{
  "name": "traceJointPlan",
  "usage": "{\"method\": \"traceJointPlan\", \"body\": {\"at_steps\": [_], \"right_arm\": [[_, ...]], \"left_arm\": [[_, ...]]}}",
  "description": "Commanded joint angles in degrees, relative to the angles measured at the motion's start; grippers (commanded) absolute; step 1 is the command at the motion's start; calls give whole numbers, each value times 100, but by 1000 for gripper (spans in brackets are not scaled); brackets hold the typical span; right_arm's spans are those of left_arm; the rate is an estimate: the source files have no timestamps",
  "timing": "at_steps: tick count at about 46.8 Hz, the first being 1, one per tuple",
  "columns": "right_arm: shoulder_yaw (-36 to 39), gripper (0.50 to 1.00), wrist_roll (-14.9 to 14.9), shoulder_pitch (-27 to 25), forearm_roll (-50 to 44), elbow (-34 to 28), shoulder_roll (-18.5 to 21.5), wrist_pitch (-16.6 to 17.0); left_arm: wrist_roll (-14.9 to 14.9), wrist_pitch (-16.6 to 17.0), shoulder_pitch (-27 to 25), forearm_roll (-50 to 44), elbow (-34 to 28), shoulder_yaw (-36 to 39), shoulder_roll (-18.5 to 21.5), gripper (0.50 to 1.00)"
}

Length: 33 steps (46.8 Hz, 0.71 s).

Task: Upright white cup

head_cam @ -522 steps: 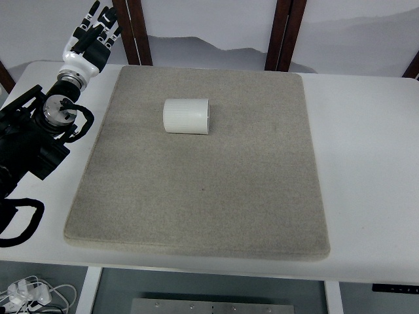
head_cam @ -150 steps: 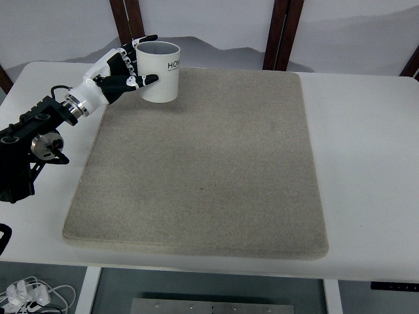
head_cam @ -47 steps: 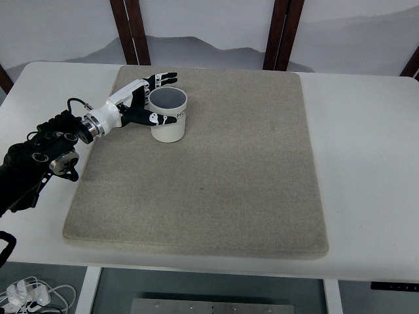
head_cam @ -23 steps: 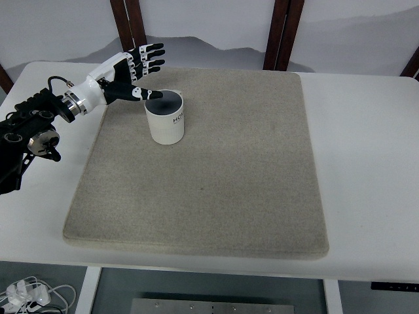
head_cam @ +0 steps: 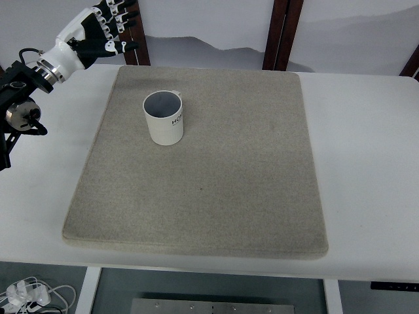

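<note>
The white cup (head_cam: 164, 118) stands upright on the grey mat (head_cam: 209, 196), in its back left part, with its mouth facing up and dark print on its side. My left hand (head_cam: 108, 26) is raised at the picture's top left, well away from the cup, with its fingers spread and nothing in them. The black left arm (head_cam: 19, 91) runs down along the left edge. No right arm shows.
The mat covers most of the white table (head_cam: 366, 163). Dark wooden posts (head_cam: 278, 33) stand behind the table's far edge. Cables (head_cam: 26, 294) lie on the floor at the bottom left.
My left hand let go of the upright cup and has pulled back up and to the left, away from it. The cup stays standing in place.
</note>
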Motion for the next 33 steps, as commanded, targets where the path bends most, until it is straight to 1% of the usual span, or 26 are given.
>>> {"method": "traceJointPlan", "body": {"at_steps": [1,6,9,13,17,21,29,33], "right_arm": [[0,952,0,0,0,0,0,0],[0,952,0,0,0,0,0,0],[0,952,0,0,0,0,0,0],[0,952,0,0,0,0,0,0],[9,952,0,0,0,0,0,0],[0,952,0,0,0,0,0,0],[0,952,0,0,0,0,0,0],[0,952,0,0,0,0,0,0]], "left_arm": [[0,38,-49,-249,21,39,4,999],[0,46,-76,-311,135,39,4,996],[0,81,-102,-320,346,30,-31,996],[0,169,-260,-329,680,22,-93,996],[0,178,-278,-469,724,13,-137,996],[0,196,-278,-811,724,22,-154,996],[0,485,-269,-1716,733,13,-207,996],[19,574,-225,-2121,742,4,-277,996]]}}
